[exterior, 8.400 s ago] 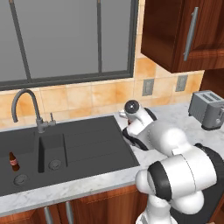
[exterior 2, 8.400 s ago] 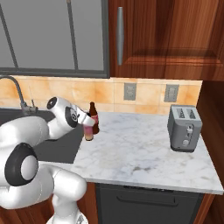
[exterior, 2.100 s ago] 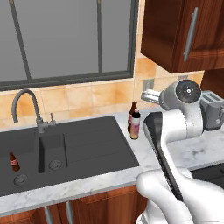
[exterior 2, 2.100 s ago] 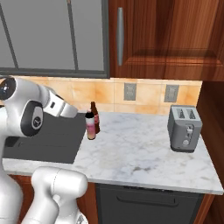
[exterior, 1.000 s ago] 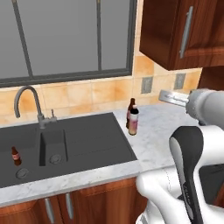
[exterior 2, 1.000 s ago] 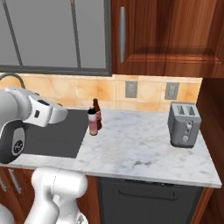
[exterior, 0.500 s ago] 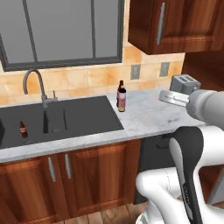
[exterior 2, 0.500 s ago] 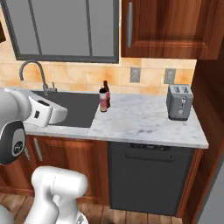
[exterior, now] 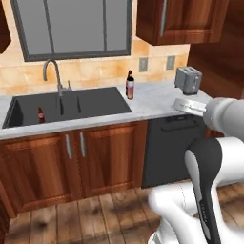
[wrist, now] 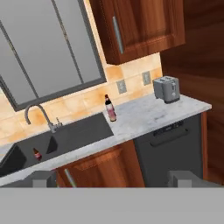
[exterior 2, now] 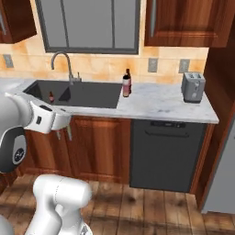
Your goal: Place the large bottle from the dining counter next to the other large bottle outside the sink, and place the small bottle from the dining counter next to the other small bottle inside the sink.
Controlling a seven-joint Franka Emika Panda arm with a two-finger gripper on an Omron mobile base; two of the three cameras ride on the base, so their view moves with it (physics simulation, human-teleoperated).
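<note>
Backed away from the worktop, end effector [wrist: 112, 181] spread apart, empty; other large bottle [exterior: 129, 85] red-labelled, writing unreadable

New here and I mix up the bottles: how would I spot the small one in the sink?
Find the dark sink under the window. Inside its left basin, left of the faucet, stands the small bottle: tiny, dark brown, alone, unlike the two taller bottles on the counter.

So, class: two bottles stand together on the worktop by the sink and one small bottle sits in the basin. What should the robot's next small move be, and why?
Probably turn away toward the dining counter for the second small bottle. The large bottle already stands beside the other large bottle right of the sink; only one small brown bottle is in the basin, and the pincer is open and empty.
</note>
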